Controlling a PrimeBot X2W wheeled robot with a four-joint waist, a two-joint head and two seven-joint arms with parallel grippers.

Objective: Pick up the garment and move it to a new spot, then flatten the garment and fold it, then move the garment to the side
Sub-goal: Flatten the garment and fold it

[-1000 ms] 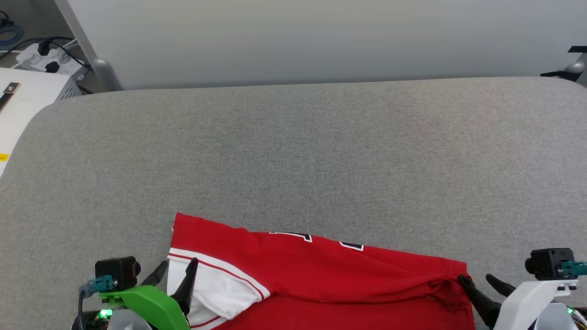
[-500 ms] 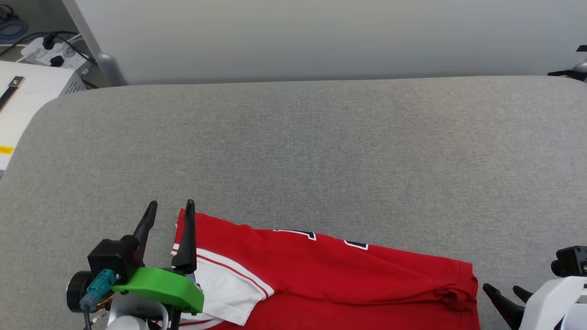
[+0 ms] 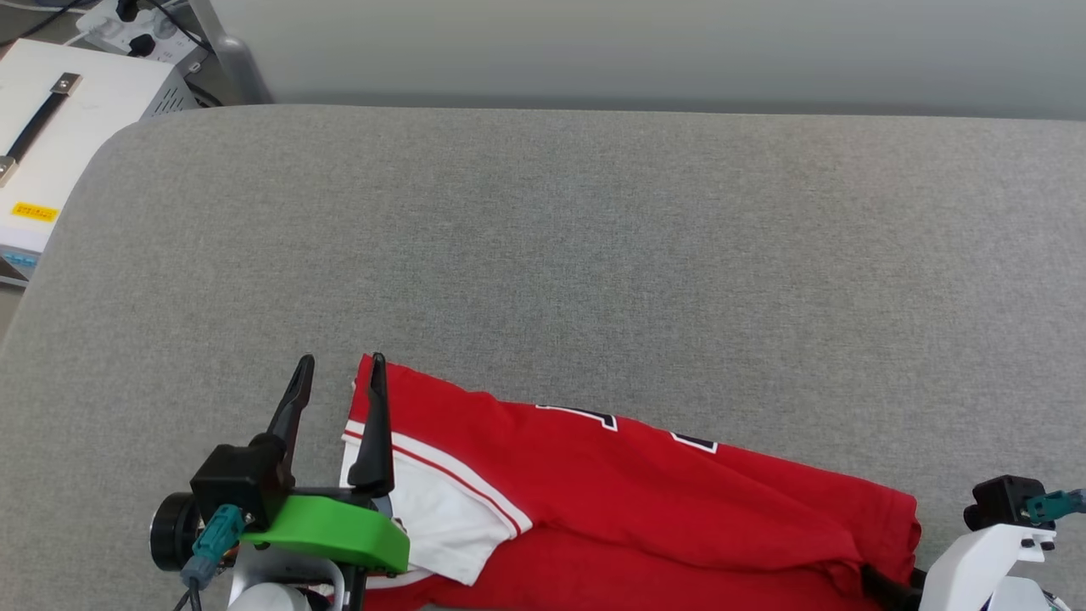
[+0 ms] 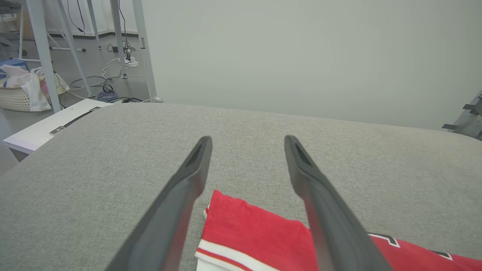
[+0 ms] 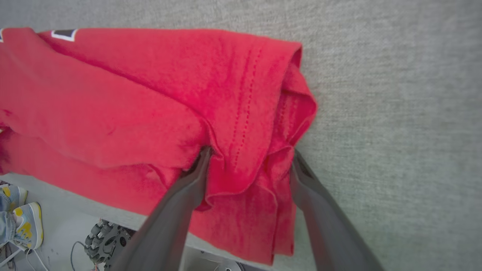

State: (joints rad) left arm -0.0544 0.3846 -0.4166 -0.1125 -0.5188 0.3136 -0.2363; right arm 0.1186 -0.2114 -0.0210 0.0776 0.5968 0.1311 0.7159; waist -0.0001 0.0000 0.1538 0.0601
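Red jersey T-shirt with white sleeve lies along near edge of grey padded table, long axis left-to-right, lower part just inside edge. Left tool released, empty, poised over left corner. Right tool spread wide, straddling bunched right hem, no pinch yet. Each arm nearest own end.

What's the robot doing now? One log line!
garment: lying on gray surface | left gripper: jaws open | right gripper: jaws open astride bunched hem
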